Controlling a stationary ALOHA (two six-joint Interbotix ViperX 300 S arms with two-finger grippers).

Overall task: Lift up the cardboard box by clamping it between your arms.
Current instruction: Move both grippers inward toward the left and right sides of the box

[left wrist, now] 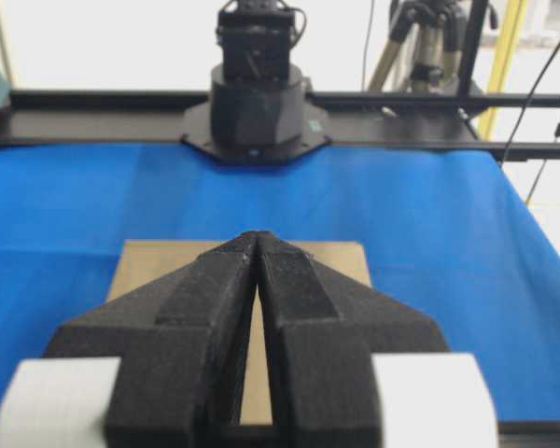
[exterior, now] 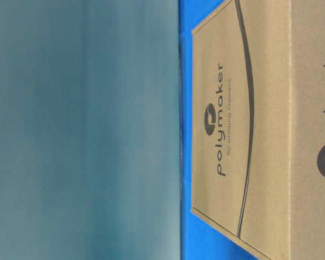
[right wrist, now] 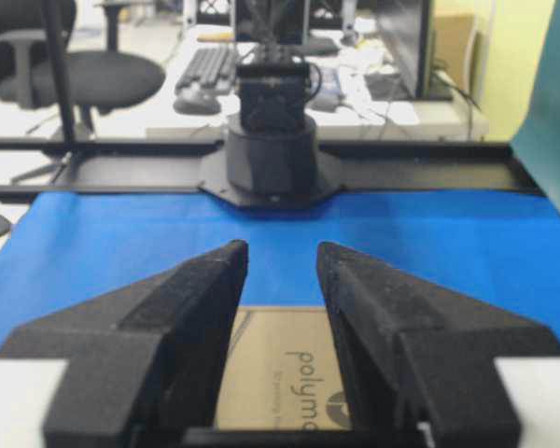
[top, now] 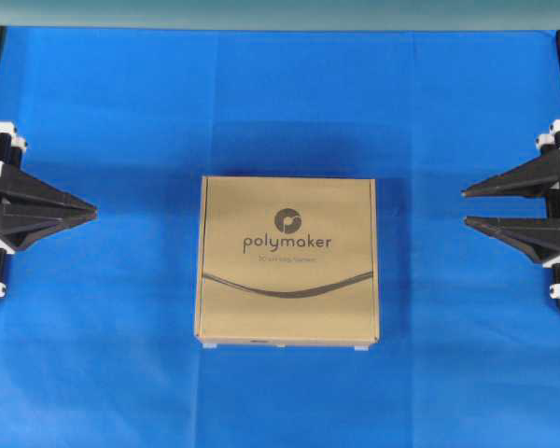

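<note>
A: Brown cardboard, dead centre! That is the cardboard box (top: 289, 259), lying flat on the blue cloth (top: 112, 112) with its "polymaker" logo facing up.

B: And both arms sit wide of it. The left gripper (top: 91, 212) waits at the left edge, well apart from the box, its tips pinched together on nothing.

A: Its wrist view agrees: those black fingers (left wrist: 289, 299) meet at the tip, and they cover much of the box behind.

B: The right gripper (top: 465, 206) at the opposite edge shows a narrow gap between its tips, nothing in it.

A: Both arms are cut off by the frame edges overhead, so only the grippers show.

B: The table-level view is turned sideways; the box fills its right part, cropped, beside a blurred grey-blue expanse I can't identify.
</note>
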